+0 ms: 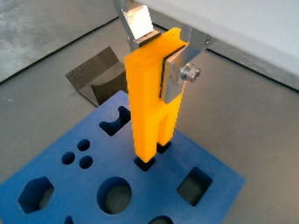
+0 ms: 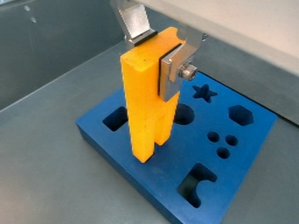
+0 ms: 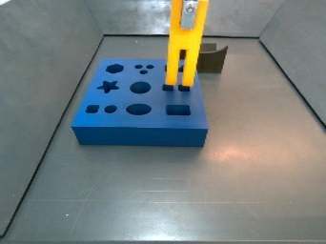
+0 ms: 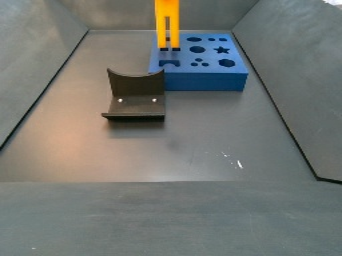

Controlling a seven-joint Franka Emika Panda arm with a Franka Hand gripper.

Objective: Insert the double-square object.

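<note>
My gripper (image 1: 158, 54) is shut on the upper end of the double-square object (image 1: 149, 101), a tall yellow-orange bar held upright. It shows the same way in the other wrist view, gripper (image 2: 158, 52) and bar (image 2: 142, 105). The bar's two square prongs stand at the mouths of two small square holes near one edge of the blue block (image 1: 70, 179) (image 2: 263, 140). I cannot tell how deep they sit. Both side views show the bar (image 3: 182, 48) (image 4: 166, 25) upright on the block (image 3: 140, 133) (image 4: 201, 78). The gripper (image 3: 189, 8) is at the frame's upper edge.
The dark grey curved piece (image 1: 100, 79) (image 3: 214, 57) (image 4: 134, 95) rests on the grey floor beside the block. The block has other shaped holes, among them a star (image 2: 205, 91) and a square (image 1: 194, 185). Sloping grey walls (image 3: 38, 114) (image 4: 40, 80) enclose the floor.
</note>
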